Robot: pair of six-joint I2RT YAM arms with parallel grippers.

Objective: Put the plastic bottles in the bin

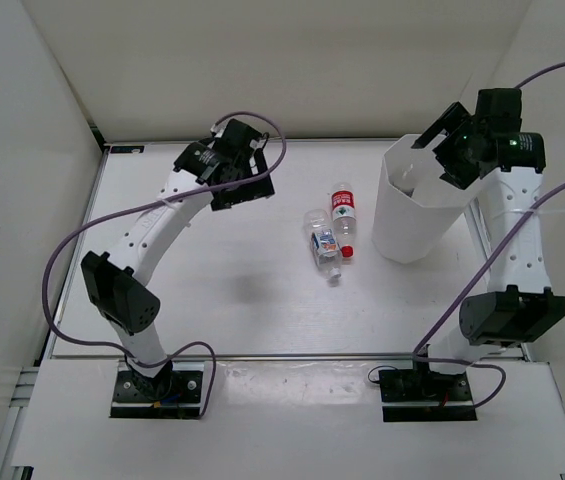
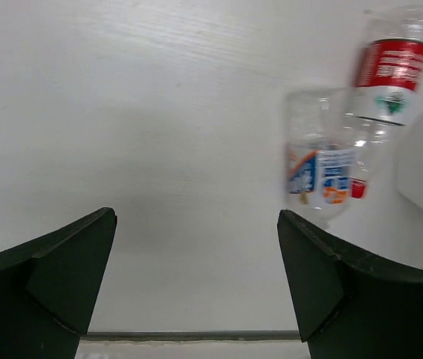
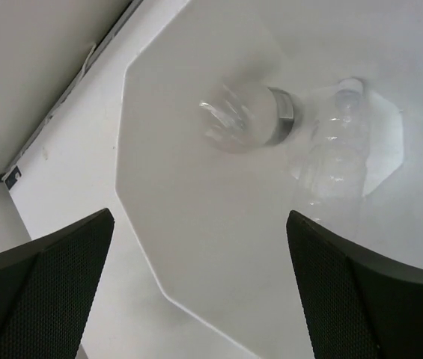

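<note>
Two clear bottles lie side by side on the white table: a red-labelled, red-capped bottle [image 1: 343, 215] [image 2: 388, 71] and a blue-white-labelled bottle [image 1: 324, 243] [image 2: 320, 161]. The tall white bin [image 1: 412, 215] stands at the right. Inside the bin [image 3: 196, 224] lie a dark-capped bottle [image 3: 245, 120] and an unlabelled bottle [image 3: 335, 161]. My left gripper [image 1: 247, 185] [image 2: 196, 262] is open and empty, hovering left of the two bottles. My right gripper [image 1: 442, 150] [image 3: 200, 277] is open and empty above the bin's mouth.
White walls enclose the table on the left, back and right. The table's far edge [image 1: 302, 140] runs behind both grippers. A purple cable [image 1: 92, 230] loops along the left arm.
</note>
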